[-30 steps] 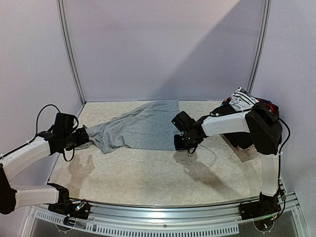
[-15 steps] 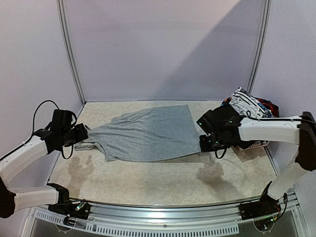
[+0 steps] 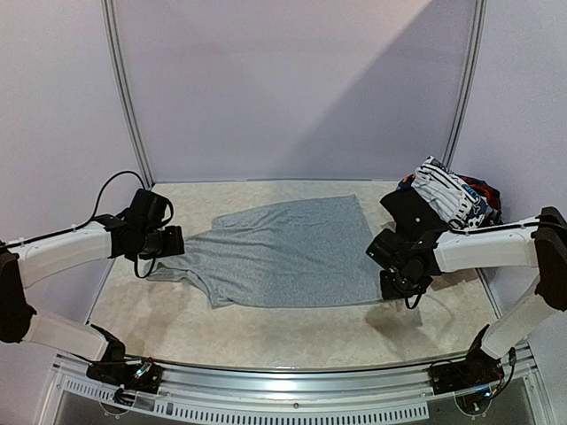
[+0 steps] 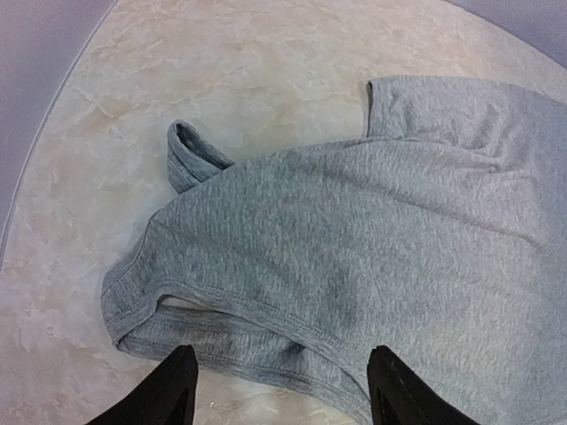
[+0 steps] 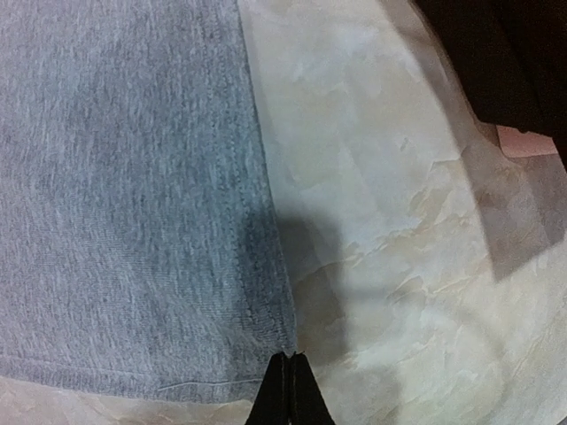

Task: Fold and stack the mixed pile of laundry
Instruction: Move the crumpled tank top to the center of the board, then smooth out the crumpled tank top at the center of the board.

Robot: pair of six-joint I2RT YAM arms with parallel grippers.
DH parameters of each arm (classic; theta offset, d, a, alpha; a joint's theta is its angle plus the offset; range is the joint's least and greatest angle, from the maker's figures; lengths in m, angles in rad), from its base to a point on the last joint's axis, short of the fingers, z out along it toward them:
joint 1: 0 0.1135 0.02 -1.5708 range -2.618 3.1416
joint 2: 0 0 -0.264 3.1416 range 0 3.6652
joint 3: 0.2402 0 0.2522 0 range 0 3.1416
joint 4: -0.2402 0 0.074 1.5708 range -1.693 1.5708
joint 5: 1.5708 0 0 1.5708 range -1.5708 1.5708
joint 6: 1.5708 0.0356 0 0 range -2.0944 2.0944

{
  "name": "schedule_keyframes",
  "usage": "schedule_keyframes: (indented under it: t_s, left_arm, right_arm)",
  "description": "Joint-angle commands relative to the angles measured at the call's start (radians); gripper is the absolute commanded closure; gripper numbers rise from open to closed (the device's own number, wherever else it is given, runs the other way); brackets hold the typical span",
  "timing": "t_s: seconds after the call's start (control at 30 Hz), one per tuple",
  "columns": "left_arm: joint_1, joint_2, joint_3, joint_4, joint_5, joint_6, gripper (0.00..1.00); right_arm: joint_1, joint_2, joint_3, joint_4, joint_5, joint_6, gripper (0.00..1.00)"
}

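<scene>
The grey garment [image 3: 283,252] lies flat. Right end effector [image 5: 288,372] clenches its 4 o'clock corner; left end effector [image 4: 285,385] hangs released at 9 o'clock

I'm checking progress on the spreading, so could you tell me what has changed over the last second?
The right fingers, pinching the hem corner, dragged the grey top rightward and nearer, stretching it flat. The left fingers shifted right and hang open over its strap end. The laundry pile at the far right stayed put.
</scene>
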Motion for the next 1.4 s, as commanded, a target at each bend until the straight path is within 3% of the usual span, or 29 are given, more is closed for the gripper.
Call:
schedule_keyframes:
  t_s: [0.0, 0.03, 0.1, 0.17, 0.23, 0.37, 0.5, 0.8, 0.93, 1.37]
  left_arm:
    - [-0.033, -0.051, -0.017, -0.073, -0.136, -0.039, 0.3]
    - [-0.033, -0.079, -0.033, -0.094, -0.166, -0.056, 0.3]
    - [-0.034, -0.138, -0.081, -0.104, -0.18, -0.085, 0.3]
    - [-0.033, -0.183, -0.13, -0.087, -0.148, -0.107, 0.31]
    - [-0.033, -0.203, -0.166, -0.071, -0.12, -0.123, 0.31]
    - [-0.033, -0.203, -0.192, -0.041, -0.105, -0.118, 0.35]
    - [-0.006, -0.152, -0.123, -0.029, -0.137, -0.089, 0.39]
    - [0.221, 0.174, 0.141, -0.003, -0.036, 0.024, 0.44]
    - [0.304, 0.334, 0.238, 0.018, 0.09, 0.056, 0.5]
    - [0.328, 0.591, 0.452, -0.001, 0.109, 0.033, 0.5]
  right_arm:
    - [-0.004, -0.001, -0.017, -0.018, 0.053, 0.033, 0.99]
    - [-0.004, -0.003, -0.019, -0.016, 0.055, 0.036, 0.96]
    - [-0.006, -0.007, -0.027, 0.001, 0.049, 0.038, 0.66]
    - [-0.006, -0.01, -0.035, 0.026, 0.034, 0.038, 0.44]
    - [-0.006, -0.022, -0.041, 0.041, 0.023, 0.032, 0.36]
    - [-0.006, -0.084, -0.032, 0.054, -0.022, 0.0, 0.35]
    - [-0.002, -0.153, 0.016, 0.11, -0.126, -0.078, 0.37]
    - [0.028, -0.06, 0.193, 0.229, -0.232, -0.174, 0.43]
    - [0.039, -0.002, 0.204, 0.263, -0.265, -0.188, 0.44]
    - [0.046, 0.031, 0.116, 0.33, -0.29, -0.165, 0.46]
